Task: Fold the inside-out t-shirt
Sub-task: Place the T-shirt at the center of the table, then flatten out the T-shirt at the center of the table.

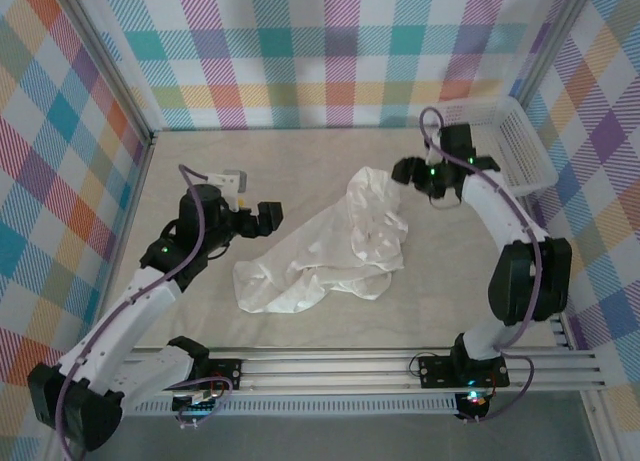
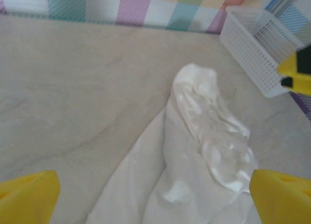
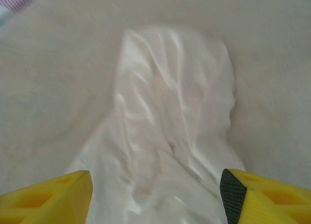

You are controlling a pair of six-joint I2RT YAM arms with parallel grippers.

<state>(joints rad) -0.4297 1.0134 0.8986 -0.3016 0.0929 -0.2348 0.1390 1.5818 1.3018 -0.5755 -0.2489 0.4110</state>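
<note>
The inside-out t-shirt point(image 1: 335, 249) lies crumpled in the middle of the table, a white, cream-tinged heap running from near left to far right. My left gripper point(image 1: 268, 215) hovers just left of the shirt, open, its yellow fingers wide apart over the cloth point(image 2: 204, 151) with nothing between them. My right gripper point(image 1: 406, 171) hangs at the shirt's far right end, open too. In the right wrist view the bunched fabric point(image 3: 170, 112) lies below and ahead of the spread fingers point(image 3: 265, 197), not pinched.
A white plastic mesh basket point(image 1: 515, 141) stands at the back right corner, behind the right arm. Plaid walls enclose the table on three sides. Bare tabletop point(image 1: 200, 161) lies at the far left.
</note>
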